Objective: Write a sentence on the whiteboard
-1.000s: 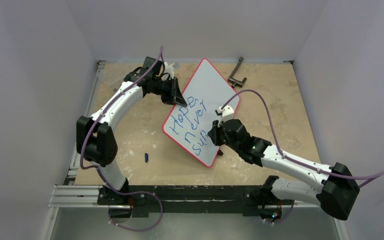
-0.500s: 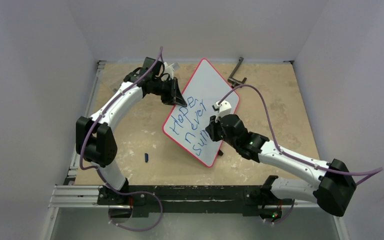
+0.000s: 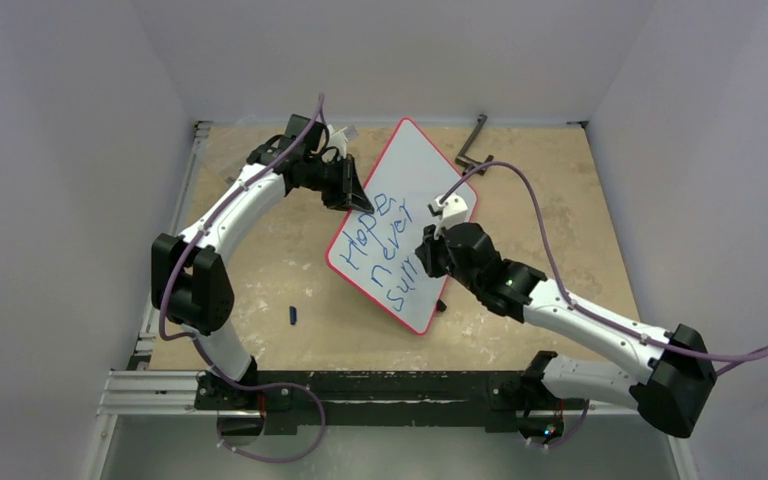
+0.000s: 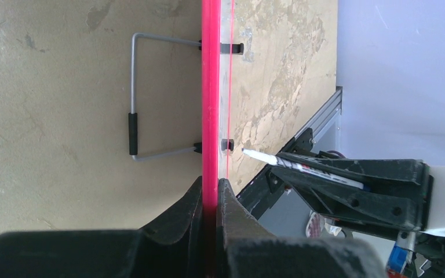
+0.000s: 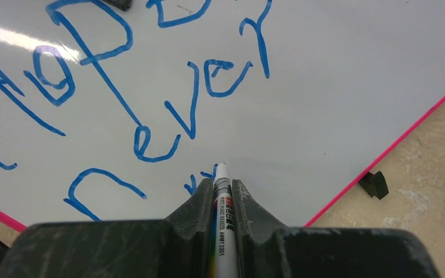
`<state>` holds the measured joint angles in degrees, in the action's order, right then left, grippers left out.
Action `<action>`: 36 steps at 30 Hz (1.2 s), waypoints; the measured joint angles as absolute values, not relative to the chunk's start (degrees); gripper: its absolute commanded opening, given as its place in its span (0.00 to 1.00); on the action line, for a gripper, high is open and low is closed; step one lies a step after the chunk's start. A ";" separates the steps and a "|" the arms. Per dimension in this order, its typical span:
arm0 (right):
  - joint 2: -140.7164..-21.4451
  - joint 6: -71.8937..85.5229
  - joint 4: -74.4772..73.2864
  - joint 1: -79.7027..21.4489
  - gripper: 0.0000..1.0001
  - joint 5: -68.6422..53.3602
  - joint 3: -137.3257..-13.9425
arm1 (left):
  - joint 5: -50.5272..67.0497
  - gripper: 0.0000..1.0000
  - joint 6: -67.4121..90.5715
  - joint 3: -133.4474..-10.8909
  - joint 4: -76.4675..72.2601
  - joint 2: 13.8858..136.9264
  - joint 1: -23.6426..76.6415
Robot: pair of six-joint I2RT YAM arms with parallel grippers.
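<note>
nearest us, a black metal rail (image 3: 380, 385) carries both arm bases along the front edge of a tan, scuffed wooden tabletop (image 3: 580, 230). just beyond it, a small dark blue cap (image 3: 293, 315) lies alone on bare table, left of the board. the large white whiteboard with a thin red rim (image 3: 410, 165) sits turned like a diamond mid-table, its near corner close to the rail. the right gripper (image 5: 221, 186) hangs over the board's lower half, jaws closed tight on a slim white marker pen (image 5: 221, 202). the pen's tip is at the board's face by the third line; we cannot tell whether it touches. the blue handwritten sentence (image 3: 385, 245) reads "hope", "never", then letters partly hidden by that gripper. farther off, the left gripper (image 4: 210, 188) is pinched onto the board's left red edge. a thin wire stand (image 4: 132, 124) juts from the board's back. a black metal bracket (image 3: 473, 148) lies just past the far right edge. wide bare table opens to the right; pale walls (image 3: 60, 150) close in on three sides.
</note>
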<state>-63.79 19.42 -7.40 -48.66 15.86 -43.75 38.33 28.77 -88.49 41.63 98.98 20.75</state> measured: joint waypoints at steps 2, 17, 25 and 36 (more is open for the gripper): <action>-62.52 19.07 -8.40 -48.58 0.00 16.23 -44.47 | 38.30 0.00 28.97 -88.49 41.63 98.98 20.75; -58.33 17.69 -7.75 -41.76 0.00 13.06 -43.75 | 38.28 0.00 28.97 -88.49 41.63 98.98 20.75; -58.37 17.78 -4.73 -39.27 0.00 6.39 -40.88 | 38.28 0.00 28.97 -88.49 41.65 98.98 20.75; -58.48 17.98 -2.81 -38.20 0.00 2.37 -40.36 | 38.11 0.00 28.97 -88.49 41.67 98.98 20.75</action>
